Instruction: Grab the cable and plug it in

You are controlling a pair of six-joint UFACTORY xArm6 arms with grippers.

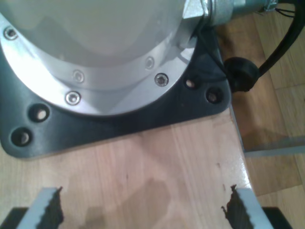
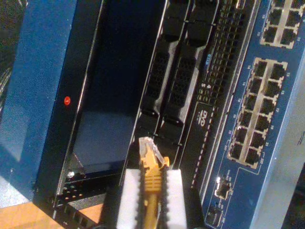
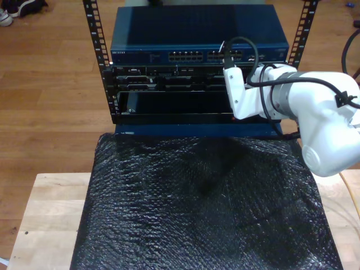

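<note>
- The second end effector (image 2: 151, 191) is clamped on the cable (image 2: 151, 174), whose plug (image 2: 147, 145) juts beyond the pads toward the switch (image 2: 267, 109).
- The first end effector (image 1: 143, 210) stands apart over the tabletop (image 1: 157, 162), holding nothing.

My arm (image 3: 315, 112) was glossy white and rounded, with black cables (image 3: 239, 48) looped over it. Its silver, screw-ringed base (image 1: 102, 62) sat on a black plate (image 1: 143, 119). My first gripper (image 1: 143, 210) had white, black-toothed fingers (image 1: 47, 207).

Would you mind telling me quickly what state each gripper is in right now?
My first gripper: open, holding nothing, over bare wooden tabletop.
My second gripper: closed on the cable, its plug pointing at the blue rack unit.
</note>
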